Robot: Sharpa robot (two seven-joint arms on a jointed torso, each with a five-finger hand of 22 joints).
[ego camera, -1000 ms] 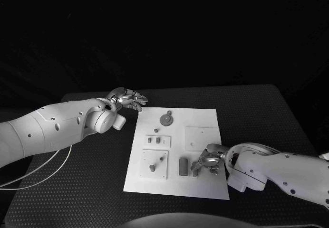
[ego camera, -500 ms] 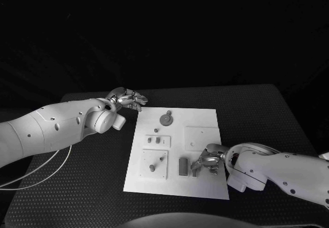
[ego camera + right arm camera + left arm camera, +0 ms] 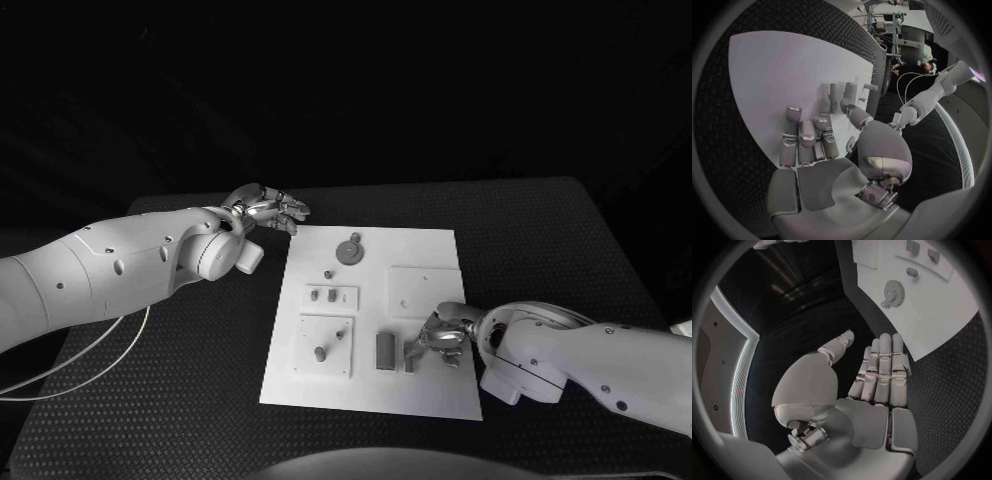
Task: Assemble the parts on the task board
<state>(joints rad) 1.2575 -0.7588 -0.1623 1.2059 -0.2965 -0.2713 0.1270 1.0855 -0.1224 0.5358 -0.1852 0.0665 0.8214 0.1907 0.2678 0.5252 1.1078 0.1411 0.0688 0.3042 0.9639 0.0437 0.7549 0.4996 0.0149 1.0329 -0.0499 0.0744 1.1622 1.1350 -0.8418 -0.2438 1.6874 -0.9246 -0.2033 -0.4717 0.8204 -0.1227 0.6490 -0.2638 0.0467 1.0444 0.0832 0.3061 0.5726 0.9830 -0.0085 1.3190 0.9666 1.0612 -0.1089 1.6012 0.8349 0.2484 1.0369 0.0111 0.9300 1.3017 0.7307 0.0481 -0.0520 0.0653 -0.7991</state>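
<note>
The white rectangular task board (image 3: pixel 372 318) lies at the centre of the head view on the black textured table (image 3: pixel 577 240). Small grey parts are on it: a round gear-like disc (image 3: pixel 351 249) in its upper part, short pegs (image 3: pixel 332 295) at mid-left, and an upright rectangular block (image 3: pixel 385 351) in its lower part.

The right hand (image 3: pixel 437 340) is at the lower right of the board, its fingertips down beside the rectangular block and a second small piece (image 3: pixel 410 360). The right wrist view shows the fingers (image 3: pixel 807 137) curled toward the board, but whether they grasp a part cannot be told.

The left hand (image 3: pixel 270 210) hovers off the board's upper left corner, fingers straight and released, holding nothing.

Judged by appearance, the parts are small, rigid and light, probably smooth. They are likely to slip or tip; a pinch on opposite flat sides of the block, low down, is advised.
</note>
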